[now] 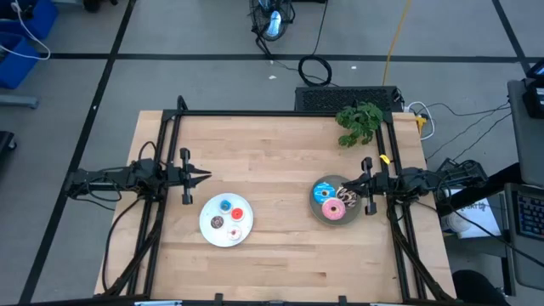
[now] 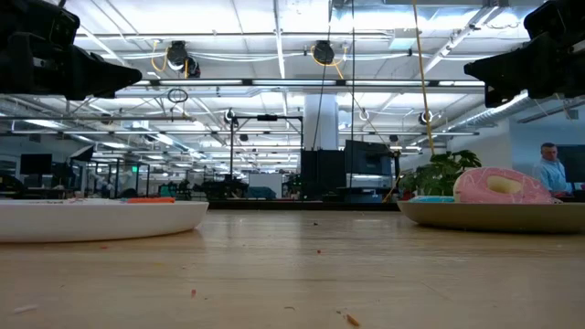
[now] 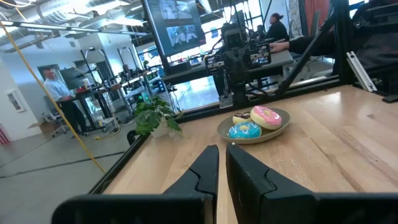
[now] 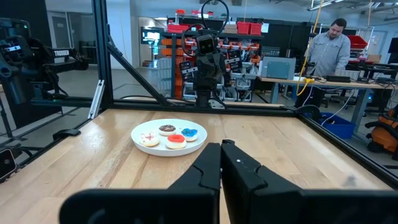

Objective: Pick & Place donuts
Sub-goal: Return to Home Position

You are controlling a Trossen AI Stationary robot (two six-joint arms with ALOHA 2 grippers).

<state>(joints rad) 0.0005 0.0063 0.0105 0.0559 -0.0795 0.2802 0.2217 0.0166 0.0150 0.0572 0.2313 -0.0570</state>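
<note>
Three larger donuts, pink (image 1: 333,211), blue (image 1: 323,191) and dark brown sprinkled (image 1: 347,199), lie on the grey plate (image 1: 315,206) at the table's right. The four tinier ones, red (image 4: 176,140), blue (image 4: 189,133), brown (image 4: 166,129) and whitish (image 4: 149,138), lie on the white plate (image 1: 210,230) left of centre. My left gripper (image 1: 206,177) hovers shut above the table, beyond the white plate's far left. My right gripper (image 1: 344,187) hovers shut over the grey plate's far right part, touching nothing.
A green leafy plant (image 1: 359,121) sits at the far right corner of the table. A black frame (image 1: 280,113) runs along the far and side edges. Bare wood lies between the two plates. People stand in the room beyond the table.
</note>
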